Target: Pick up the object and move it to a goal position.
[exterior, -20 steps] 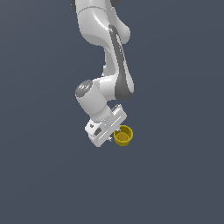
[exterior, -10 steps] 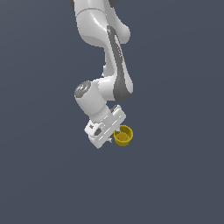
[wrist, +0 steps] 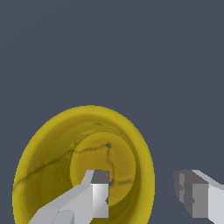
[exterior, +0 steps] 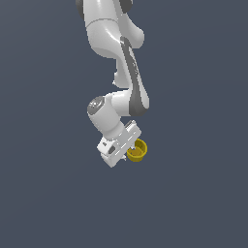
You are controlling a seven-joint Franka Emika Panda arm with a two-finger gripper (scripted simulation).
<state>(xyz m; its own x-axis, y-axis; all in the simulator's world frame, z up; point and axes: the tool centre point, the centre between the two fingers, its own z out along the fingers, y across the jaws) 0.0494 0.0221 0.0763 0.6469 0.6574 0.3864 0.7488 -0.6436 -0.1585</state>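
Observation:
The small yellow cup (exterior: 137, 150) stands upright on the ground at the end of the white arm. My gripper (exterior: 131, 154) is open around the cup's wall. In the wrist view I look into the hollow cup (wrist: 48, 148). One finger (wrist: 98, 192) is inside it near the bottom. The other finger (wrist: 192, 192) is outside the rim. The gripper (wrist: 146, 194) straddles the cup's side wall.
Only a plain dark grey-blue background shows around the arm (exterior: 131, 92) in both views. No table, goal marker or other object is in view.
Almost nothing differs. The arm's wrist has shifted very slightly and the cup stays on the ground at nearly the same spot.

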